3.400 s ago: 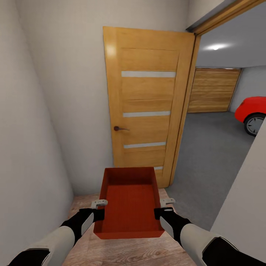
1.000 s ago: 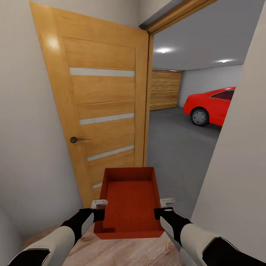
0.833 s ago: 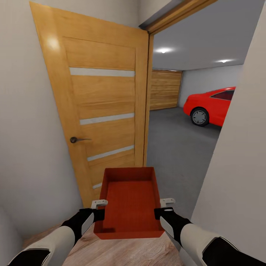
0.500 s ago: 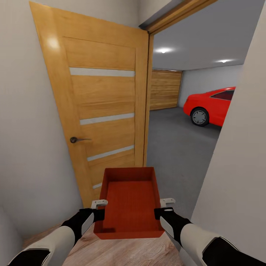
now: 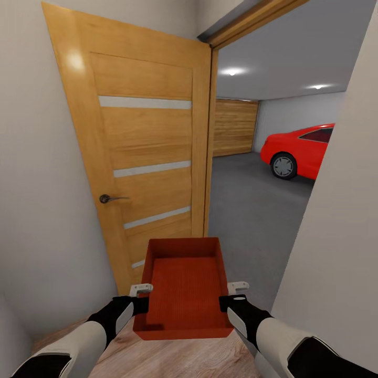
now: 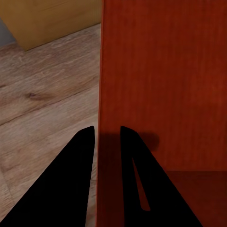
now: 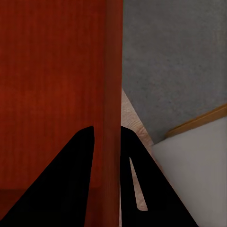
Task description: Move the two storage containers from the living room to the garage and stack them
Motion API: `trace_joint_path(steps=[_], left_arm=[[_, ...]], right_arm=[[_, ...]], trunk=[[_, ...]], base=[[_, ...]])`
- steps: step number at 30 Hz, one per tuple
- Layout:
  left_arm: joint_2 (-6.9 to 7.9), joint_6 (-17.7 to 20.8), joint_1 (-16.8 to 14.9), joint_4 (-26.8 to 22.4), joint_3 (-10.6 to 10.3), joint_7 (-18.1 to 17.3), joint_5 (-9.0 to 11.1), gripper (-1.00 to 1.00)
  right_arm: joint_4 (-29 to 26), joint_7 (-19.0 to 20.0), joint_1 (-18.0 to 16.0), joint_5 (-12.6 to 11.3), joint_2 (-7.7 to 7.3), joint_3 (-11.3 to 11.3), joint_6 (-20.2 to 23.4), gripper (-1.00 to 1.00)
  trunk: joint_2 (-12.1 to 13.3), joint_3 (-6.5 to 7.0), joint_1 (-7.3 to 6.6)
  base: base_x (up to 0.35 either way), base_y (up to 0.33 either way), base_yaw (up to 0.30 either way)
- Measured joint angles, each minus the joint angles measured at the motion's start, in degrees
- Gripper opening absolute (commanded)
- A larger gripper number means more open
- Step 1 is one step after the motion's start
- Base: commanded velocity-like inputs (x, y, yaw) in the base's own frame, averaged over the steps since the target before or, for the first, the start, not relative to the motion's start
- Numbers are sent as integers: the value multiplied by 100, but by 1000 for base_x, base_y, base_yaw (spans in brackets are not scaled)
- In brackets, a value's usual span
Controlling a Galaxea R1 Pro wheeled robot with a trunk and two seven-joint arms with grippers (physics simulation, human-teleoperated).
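Observation:
I hold one orange-red storage container [image 5: 185, 289] level in front of me, open side up and empty. My left gripper [image 5: 140, 290] is shut on its left wall [image 6: 107, 94], one finger either side of the rim. My right gripper [image 5: 235, 287] is shut on its right wall [image 7: 112, 85] the same way. Through the doorway ahead lies the garage with its dark grey floor [image 5: 247, 210] and a wood-plank door [image 5: 234, 127] at the back. The other container is out of view.
An open honey-coloured room door [image 5: 142, 157] with a dark handle [image 5: 106, 198] stands close at the left. A white wall [image 5: 341, 231] crowds the right. A red car [image 5: 304, 149] is parked in the garage at the right. Light wood planks [image 5: 173, 357] lie under me.
Since 3.4 s ago the view has swung right, bringing the doorway and car nearer the centre. Over the last second nothing has moved. The container stays held the same.

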Motion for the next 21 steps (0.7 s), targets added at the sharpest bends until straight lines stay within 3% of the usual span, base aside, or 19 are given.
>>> trace_joint_path(steps=[12,21], left_arm=[[-1,-3,-1,0,0,0,-2,-100],[0,-4,0,0,-1,0,0,-100]], right_arm=[[-1,0,1,3,-1,-3,-4,-100],[-1,2,1,2,-1,-2,-3,-100]], trunk=[[0,0,0],[0,0,-2]], base=[[0,0,-204],[155,130,-27]])
